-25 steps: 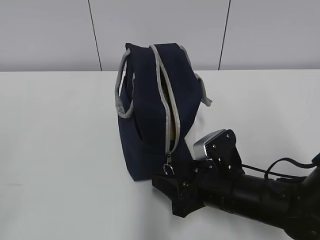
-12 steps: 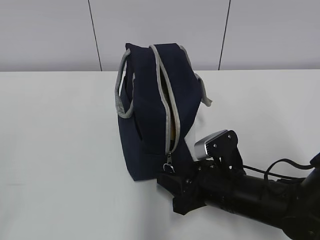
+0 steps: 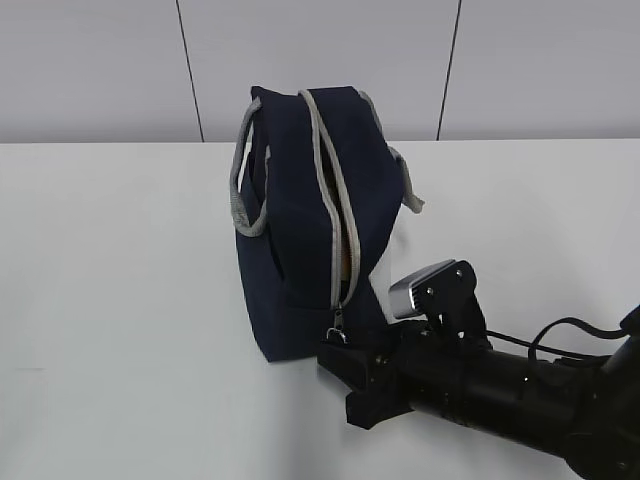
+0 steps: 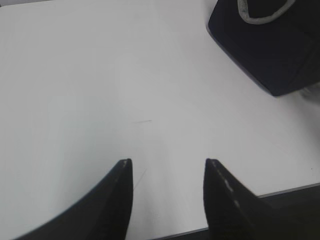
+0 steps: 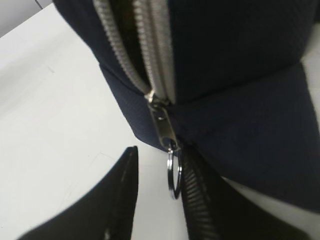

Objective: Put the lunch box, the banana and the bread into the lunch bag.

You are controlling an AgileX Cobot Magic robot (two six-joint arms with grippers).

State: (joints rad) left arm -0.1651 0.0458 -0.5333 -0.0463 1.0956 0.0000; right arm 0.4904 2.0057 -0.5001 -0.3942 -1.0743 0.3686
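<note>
The navy lunch bag (image 3: 300, 220) stands on the white table, its grey zipper (image 3: 335, 215) partly open along the top and front. A sliver of something tan shows through the gap; the lunch box, banana and bread are not identifiable. My right gripper (image 3: 335, 365) is at the bag's front bottom corner, jaws open, with the metal ring pull (image 5: 174, 172) hanging between the fingers, next to the right finger (image 5: 200, 200). The bag fills the top of the right wrist view (image 5: 225, 75). My left gripper (image 4: 167, 165) is open and empty over bare table, with the bag's corner (image 4: 270, 50) at upper right.
The white table (image 3: 120, 300) spreads wide left of the bag. A grey panelled wall (image 3: 320, 60) stands behind. The table's near edge (image 4: 280, 192) shows in the left wrist view.
My right gripper has shifted slightly right and down along the table by the bag's front corner. The ring pull hangs at the gripper tips. The bag has not moved.
</note>
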